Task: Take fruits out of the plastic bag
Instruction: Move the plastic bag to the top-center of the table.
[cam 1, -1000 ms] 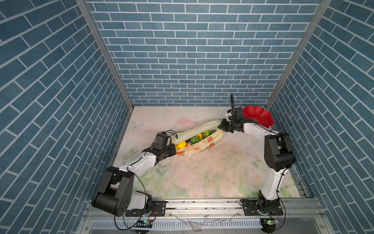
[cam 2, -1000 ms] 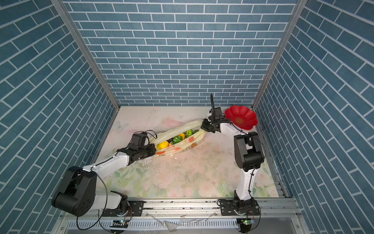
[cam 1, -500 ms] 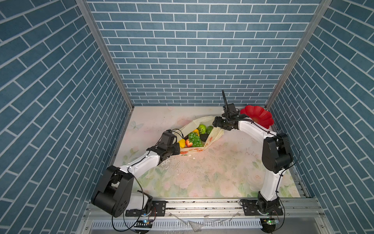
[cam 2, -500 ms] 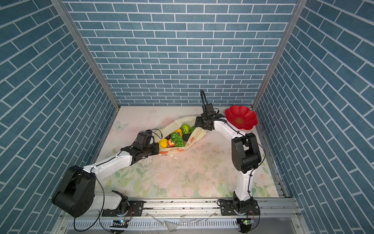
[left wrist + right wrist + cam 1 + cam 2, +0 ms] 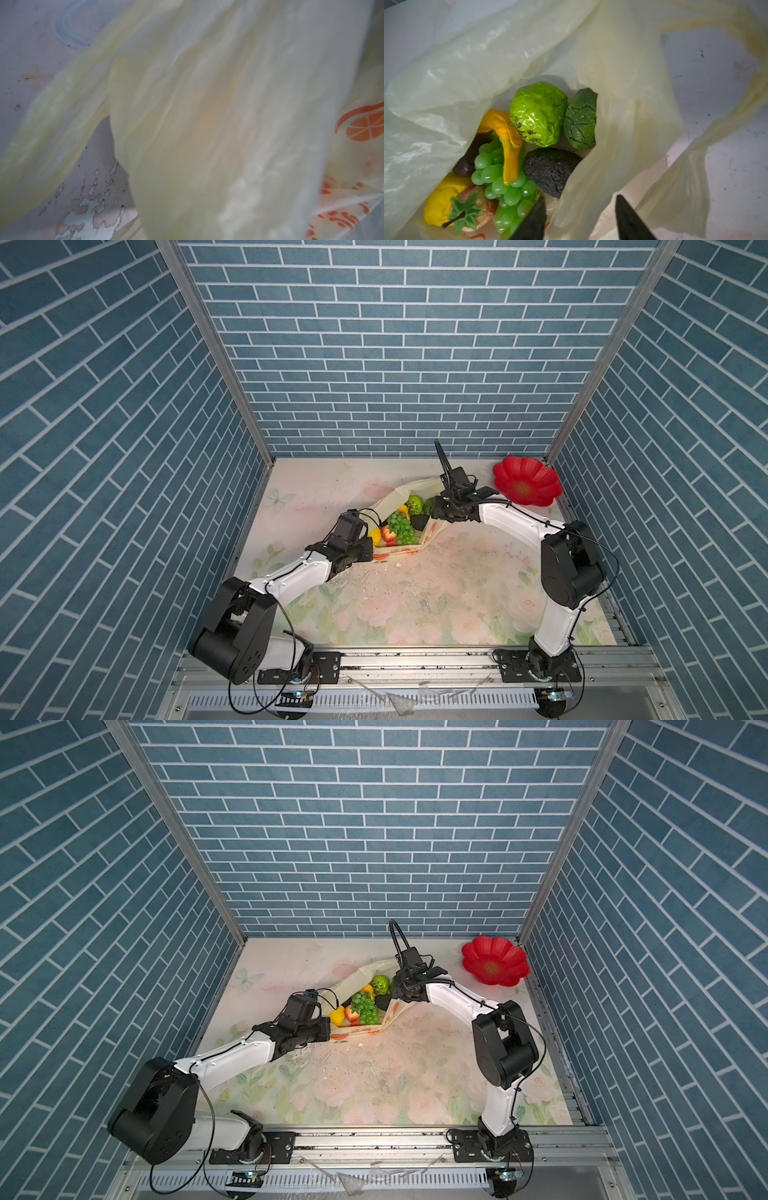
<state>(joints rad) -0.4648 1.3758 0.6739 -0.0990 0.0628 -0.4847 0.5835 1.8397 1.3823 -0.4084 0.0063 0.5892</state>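
Note:
The plastic bag [image 5: 399,497] [image 5: 358,974] lies in the middle of the table with its mouth gaping. Inside are the fruits: a grape bunch [image 5: 500,178], banana [image 5: 508,141], bumpy green citrus [image 5: 538,113], dark avocado [image 5: 550,168], green avocado [image 5: 581,119], lemon [image 5: 440,197] and strawberry [image 5: 475,207]. My right gripper [image 5: 581,218] [image 5: 432,514] is open at the bag's far end. One finger is inside by the grapes, the other outside, with the bag wall between them. My left gripper [image 5: 368,549] is at the bag's near-left end. Its fingers are hidden behind bag film [image 5: 207,124].
A red flower-shaped plate [image 5: 527,481] [image 5: 494,961] sits in the back right corner, just behind my right arm. Blue brick walls close in the left, back and right. The flowered tabletop [image 5: 436,597] stretches toward the front rail.
The bag was stretched taut between both grippers. My right gripper opened and moved left to the bag's mouth; the bag slackened and gaped. My left arm shifted slightly right.

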